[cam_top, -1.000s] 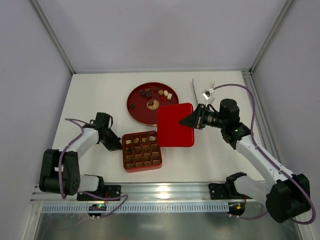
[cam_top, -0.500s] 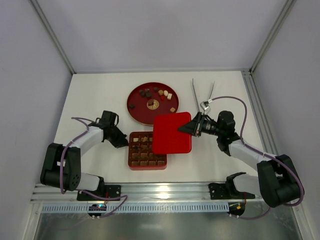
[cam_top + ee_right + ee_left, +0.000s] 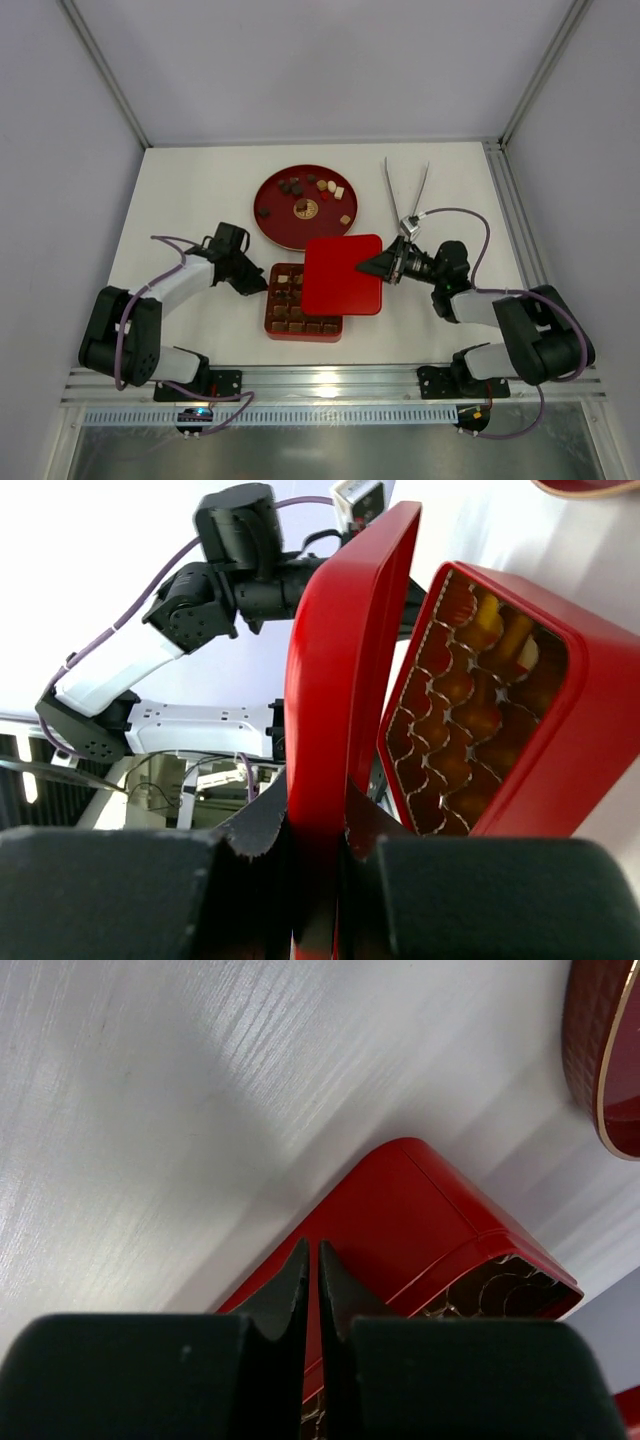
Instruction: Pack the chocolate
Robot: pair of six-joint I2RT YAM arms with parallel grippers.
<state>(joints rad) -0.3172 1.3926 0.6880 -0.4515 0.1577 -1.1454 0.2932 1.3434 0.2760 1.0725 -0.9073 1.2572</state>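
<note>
Right hand [image 3: 375, 268] pinches the right edge of the red lid [image 3: 343, 274], holding it over the box [image 3: 300, 312]. From the right wrist, the fingers clamp the lid [image 3: 340, 660] edge-on. It tilts away from the box [image 3: 540, 750] with a gap between them, so it is not seated. Left hand [image 3: 262, 284] is down low on the worktop [image 3: 200, 190], fingers pressed together with only a slit between, tips at the box's left wall [image 3: 420, 1210]. Chocolate [image 3: 285, 298] fills only a few of the box compartments that show past the lid. More pieces lie loose on the round plate [image 3: 270, 195] behind. Tongs [image 3: 405, 190] lie to the right of the plate.
</note>
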